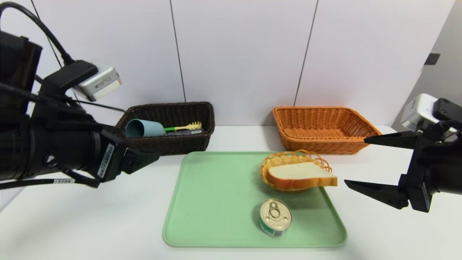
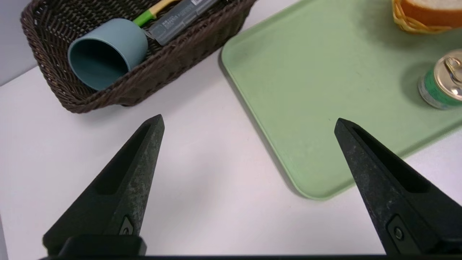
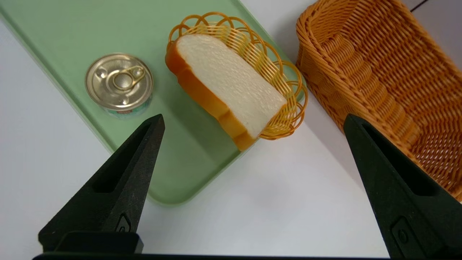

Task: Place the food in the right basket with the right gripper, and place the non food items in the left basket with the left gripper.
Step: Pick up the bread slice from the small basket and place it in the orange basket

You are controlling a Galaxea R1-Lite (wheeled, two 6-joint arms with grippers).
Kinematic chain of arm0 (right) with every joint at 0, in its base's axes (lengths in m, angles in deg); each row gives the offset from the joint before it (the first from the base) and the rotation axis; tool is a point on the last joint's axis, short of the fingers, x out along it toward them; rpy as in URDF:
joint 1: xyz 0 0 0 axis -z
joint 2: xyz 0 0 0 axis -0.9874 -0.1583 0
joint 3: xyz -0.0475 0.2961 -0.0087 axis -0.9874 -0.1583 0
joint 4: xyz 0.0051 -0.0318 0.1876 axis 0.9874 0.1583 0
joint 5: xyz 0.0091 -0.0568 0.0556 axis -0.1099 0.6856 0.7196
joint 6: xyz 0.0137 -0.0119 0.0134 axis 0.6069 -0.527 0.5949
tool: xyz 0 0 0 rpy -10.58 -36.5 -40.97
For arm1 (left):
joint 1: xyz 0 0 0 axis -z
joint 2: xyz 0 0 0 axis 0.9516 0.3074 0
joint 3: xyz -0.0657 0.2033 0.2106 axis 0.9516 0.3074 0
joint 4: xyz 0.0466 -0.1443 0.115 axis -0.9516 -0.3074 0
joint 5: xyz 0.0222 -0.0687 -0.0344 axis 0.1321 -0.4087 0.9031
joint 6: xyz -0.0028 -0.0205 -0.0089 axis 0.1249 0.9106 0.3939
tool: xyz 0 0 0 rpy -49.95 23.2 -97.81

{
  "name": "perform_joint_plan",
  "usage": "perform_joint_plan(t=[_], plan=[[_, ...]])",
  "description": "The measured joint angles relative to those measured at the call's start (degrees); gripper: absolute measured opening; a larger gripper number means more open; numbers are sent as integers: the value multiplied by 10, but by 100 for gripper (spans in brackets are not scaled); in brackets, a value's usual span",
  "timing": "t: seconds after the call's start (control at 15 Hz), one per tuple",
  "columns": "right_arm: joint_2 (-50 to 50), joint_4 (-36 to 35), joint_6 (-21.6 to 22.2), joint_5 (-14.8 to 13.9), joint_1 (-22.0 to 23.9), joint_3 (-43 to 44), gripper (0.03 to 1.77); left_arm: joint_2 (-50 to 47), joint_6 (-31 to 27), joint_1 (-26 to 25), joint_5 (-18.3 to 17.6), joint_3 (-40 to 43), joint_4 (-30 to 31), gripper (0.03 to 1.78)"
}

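A slice of bread [image 1: 299, 175] lies in a small yellow wicker dish [image 1: 288, 157] on the green tray [image 1: 216, 202]. A tin can [image 1: 275, 217] stands near the tray's front. The dark brown left basket [image 1: 173, 144] holds a blue cup [image 1: 144, 128], a yellow-and-green pasta server and a grey tube [image 2: 180, 20]. The orange right basket [image 1: 325, 128] is empty. My left gripper [image 2: 249, 120] hangs open over the table in front of the brown basket, holding nothing. My right gripper [image 1: 354, 161] is open and empty over the table just right of the tray, between the bread and the orange basket [image 3: 389, 68].
Both baskets stand against the white back wall. White table [image 1: 90, 216] lies on either side of the tray and in front of it. The tray's left half [image 2: 306, 90] carries nothing.
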Motion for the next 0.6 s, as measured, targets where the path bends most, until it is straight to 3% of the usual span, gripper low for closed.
perform_joint_plan(t=[0.6], plan=[[-99,0,-204,-28,-41,-5,171,-46,1,31,-1,53,36,169]])
